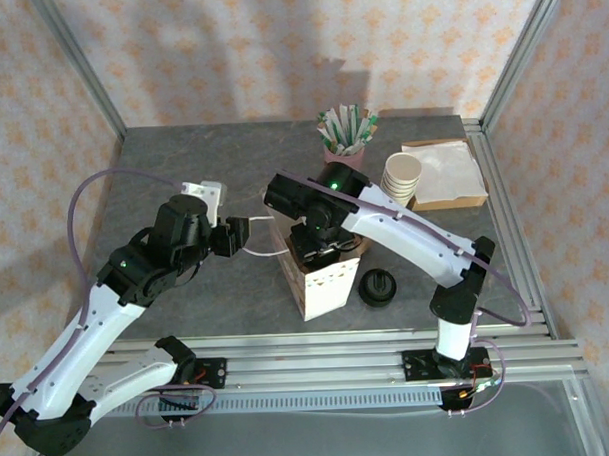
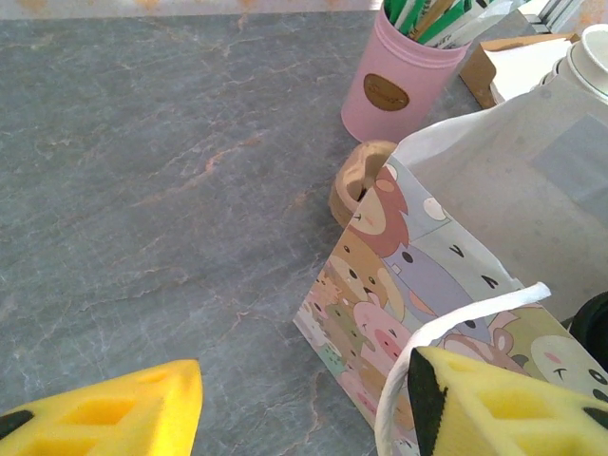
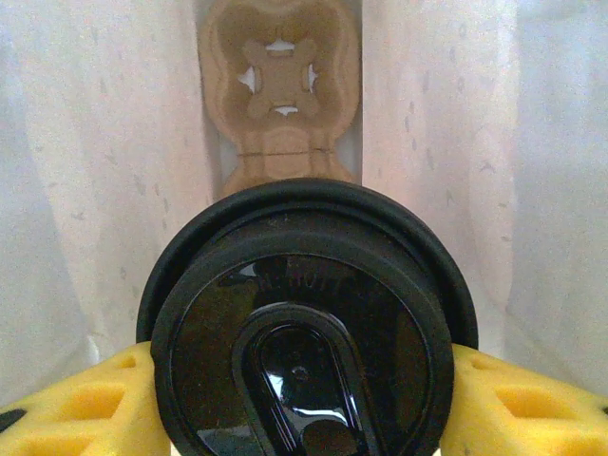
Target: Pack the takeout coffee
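2 arms over a grey desk [image 1: 183,182], from above. Left jaws just left of a printed paper bag [image 1: 326,282], level with its white handle [image 1: 260,253]. Right jaws down over the bag's open mouth. Near the bag's right side, a loose black lid [image 1: 379,286] flat on the desk. Farther back, a pink tumbler [image 1: 345,152] of sachets, a stack of cream cups [image 1: 403,177] and a cardboard tray [image 1: 445,173] of napkins.

From the left wrist: left jaws apart, 1 yellow finger [image 2: 104,418] over bare desk, the other against the bag's cartoon-animal face, the handle looping just beside it. Tan rounded cardboard piece [image 2: 359,180] just behind the bag's corner.

From the right wrist: right jaws part open around the takeout coffee [image 3: 304,342], 1 yellow pad [image 3: 76,408] to each side of its own lid. Cup upright inside the bag, white walls on both sides, tan moulded cardboard carrier [image 3: 280,95] on the bag's floor beyond it.
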You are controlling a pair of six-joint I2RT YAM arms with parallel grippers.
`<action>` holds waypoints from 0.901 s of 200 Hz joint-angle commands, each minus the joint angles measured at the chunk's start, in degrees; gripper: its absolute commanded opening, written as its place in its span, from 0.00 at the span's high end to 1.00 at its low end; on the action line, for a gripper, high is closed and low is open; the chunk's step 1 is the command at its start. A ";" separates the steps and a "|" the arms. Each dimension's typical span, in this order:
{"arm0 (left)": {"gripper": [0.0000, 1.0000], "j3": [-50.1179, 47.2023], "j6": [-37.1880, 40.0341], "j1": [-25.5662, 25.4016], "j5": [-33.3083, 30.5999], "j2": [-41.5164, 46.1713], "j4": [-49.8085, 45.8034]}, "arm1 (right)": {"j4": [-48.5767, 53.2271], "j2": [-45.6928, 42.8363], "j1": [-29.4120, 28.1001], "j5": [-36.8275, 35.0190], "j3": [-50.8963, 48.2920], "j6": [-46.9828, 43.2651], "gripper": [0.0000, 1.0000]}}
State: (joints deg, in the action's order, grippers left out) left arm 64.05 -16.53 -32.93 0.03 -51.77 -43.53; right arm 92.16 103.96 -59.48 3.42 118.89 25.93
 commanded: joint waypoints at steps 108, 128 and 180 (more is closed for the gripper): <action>0.60 -2.92 -1.10 0.49 4.45 0.09 2.16 | -3.72 -2.51 0.73 2.89 -6.68 -0.10 0.40; 0.64 -3.14 -1.10 0.45 5.00 0.09 2.37 | -4.42 -2.32 0.87 3.25 -7.34 -0.35 0.40; 0.73 -3.49 -1.12 0.44 6.37 -0.35 2.48 | -6.52 -3.21 1.99 3.55 -9.59 -0.66 0.41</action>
State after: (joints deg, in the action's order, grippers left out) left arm 61.32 -17.12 -32.86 5.21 -51.81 -42.26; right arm 86.78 103.31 -58.13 7.16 110.74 25.71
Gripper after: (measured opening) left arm 0.283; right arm 0.596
